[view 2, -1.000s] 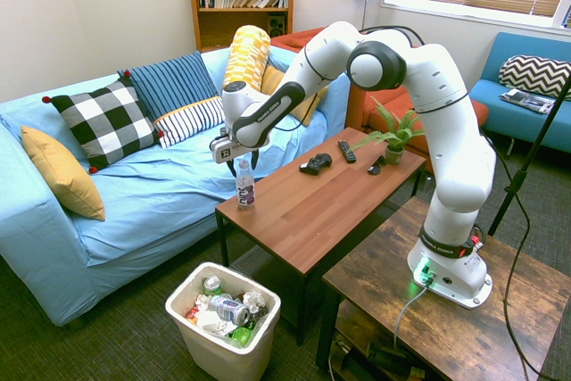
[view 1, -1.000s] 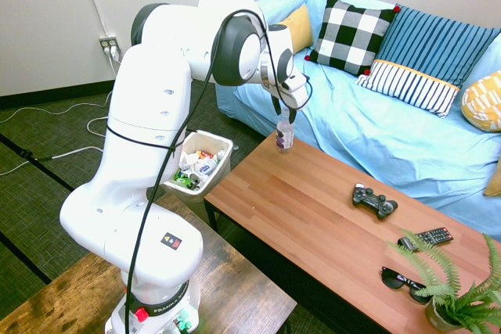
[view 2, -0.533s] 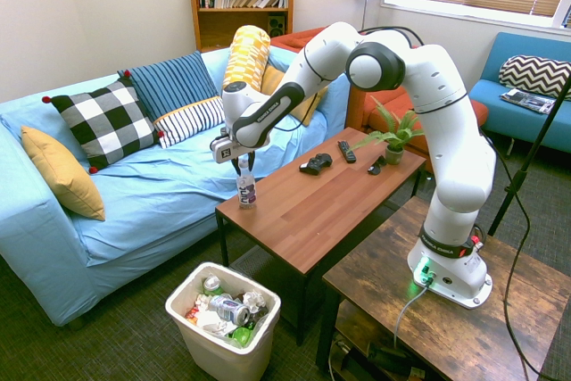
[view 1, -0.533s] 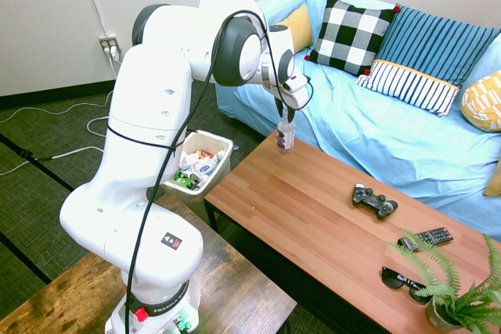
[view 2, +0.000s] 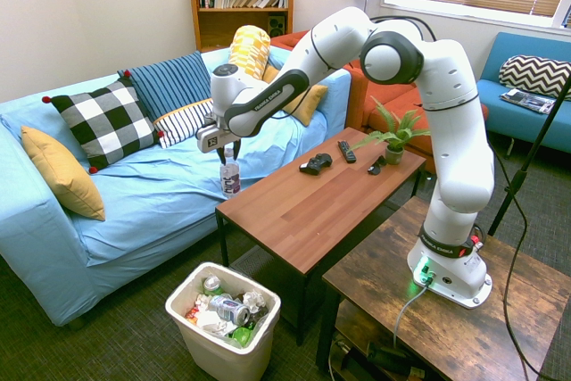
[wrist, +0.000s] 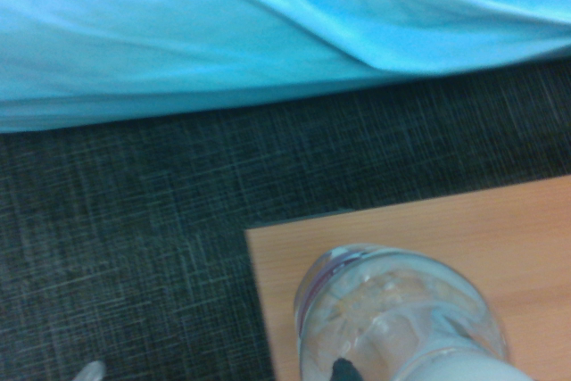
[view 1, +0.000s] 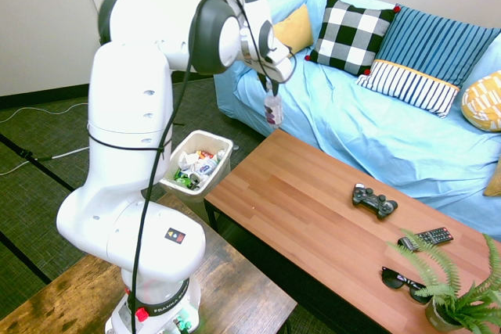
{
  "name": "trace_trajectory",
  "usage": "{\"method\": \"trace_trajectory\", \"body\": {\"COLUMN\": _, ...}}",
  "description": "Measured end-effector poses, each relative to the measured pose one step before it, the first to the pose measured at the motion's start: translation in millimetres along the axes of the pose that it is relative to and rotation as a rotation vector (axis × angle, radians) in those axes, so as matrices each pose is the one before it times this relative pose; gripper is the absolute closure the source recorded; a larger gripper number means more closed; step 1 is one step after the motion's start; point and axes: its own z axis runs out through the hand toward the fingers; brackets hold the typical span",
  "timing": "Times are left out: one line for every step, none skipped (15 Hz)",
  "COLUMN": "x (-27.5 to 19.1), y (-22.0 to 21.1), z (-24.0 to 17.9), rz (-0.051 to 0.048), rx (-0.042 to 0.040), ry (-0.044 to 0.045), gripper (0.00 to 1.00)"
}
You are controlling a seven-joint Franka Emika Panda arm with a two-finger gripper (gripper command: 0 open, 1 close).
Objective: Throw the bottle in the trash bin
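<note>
The bottle (view 1: 272, 109), small and clear with a purplish label, hangs in the air just above the left end of the coffee table (view 1: 313, 217). My gripper (view 1: 270, 93) is shut on its cap end. From the other side, the bottle (view 2: 230, 176) hangs under the gripper (view 2: 226, 157), off the coffee table (view 2: 303, 207) at its corner nearest the sofa. In the wrist view, the bottle (wrist: 397, 318) shows from above over the table corner. The white trash bin (view 1: 210, 135) stands on the floor beside the table. The trash bin (view 2: 219, 359) holds cans and wrappers.
A blue sofa (view 2: 134, 194) with several cushions runs behind the table. On the table lie a game controller (view 1: 374, 199), a remote (view 1: 425, 237), sunglasses (view 1: 403, 281) and a potted fern (view 1: 458, 295). A darker wooden side table (view 2: 446, 327) stands by the coffee table.
The gripper closed on the bottle, which stood on the table's corner. It has lifted the bottle off the table and carried it a little toward the sofa side.
</note>
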Motion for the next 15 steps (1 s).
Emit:
{"method": "trace_trajectory", "body": {"x": -40.2, "y": -8.74, "z": -17.1, "rz": -0.0463, "rx": 0.00534, "ry": 0.00418, "gripper": 1.0}}
{"method": "trace_trajectory", "body": {"x": -39.01, "y": -7.07, "z": -8.91, "rz": -0.04157, "rx": -0.00137, "ry": -0.0017, "gripper": 1.0}}
{"method": "trace_trajectory", "body": {"x": -39.58, "y": -5.31, "z": -0.3, "rz": -0.04096, "rx": -0.00957, "ry": -0.00783, "gripper": 1.0}}
{"method": "trace_trajectory", "body": {"x": -34.68, "y": -4.18, "z": 5.46, "rz": -0.03709, "rx": -0.0106, "ry": -0.00882, "gripper": 1.0}}
{"method": "trace_trajectory", "body": {"x": -30.71, "y": -3.14, "z": 11.18, "rz": -0.035, "rx": -0.0154, "ry": -0.01087, "gripper": 1.0}}
{"method": "trace_trajectory", "body": {"x": -24.1, "y": -2.76, "z": 13.39, "rz": -0.02607, "rx": -0.01777, "ry": -0.00969, "gripper": 1.0}}
{"method": "trace_trajectory", "body": {"x": -20.72, "y": -2.43, "z": 15.36, "rz": -0.02322, "rx": -0.01766, "ry": -0.00899, "gripper": 1.0}}
{"method": "trace_trajectory", "body": {"x": -16.38, "y": -2.47, "z": 15.21, "rz": -0.01971, "rx": -0.01537, "ry": -0.00419, "gripper": 1.0}}
{"method": "trace_trajectory", "body": {"x": -11.57, "y": -2.5, "z": 12.45, "rz": -0.01412, "rx": -0.01352, "ry": -0.0029, "gripper": 0.0}}
{"method": "trace_trajectory", "body": {"x": -7.32, "y": -2.29, "z": 10.22, "rz": -0.0111, "rx": -0.01139, "ry": -0.00033, "gripper": 0.0}}
{"method": "trace_trajectory", "body": {"x": -3.11, "y": -2.66, "z": 6.28, "rz": -0.00527, "rx": -0.00575, "ry": 0.00183, "gripper": 0.0}}
{"method": "trace_trajectory", "body": {"x": 0.21, "y": -1.62, "z": 3.62, "rz": 0.00007, "rx": -0.00295, "ry": 0.00303, "gripper": 0.0}}
{"method": "trace_trajectory", "body": {"x": 1.25, "y": -0.48, "z": 2.08, "rz": 0.0016, "rx": -0.00217, "ry": 0.00247, "gripper": 0.0}}
{"method": "trace_trajectory", "body": {"x": 1.38, "y": 0.26, "z": 2.01, "rz": 0.00174, "rx": -0.00308, "ry": 0.00245, "gripper": 0.0}}
{"method": "trace_trajectory", "body": {"x": 0.07, "y": 0.2, "z": 1.43, "rz": 0.00007, "rx": -0.00157, "ry": 0.00052, "gripper": 0.0}}
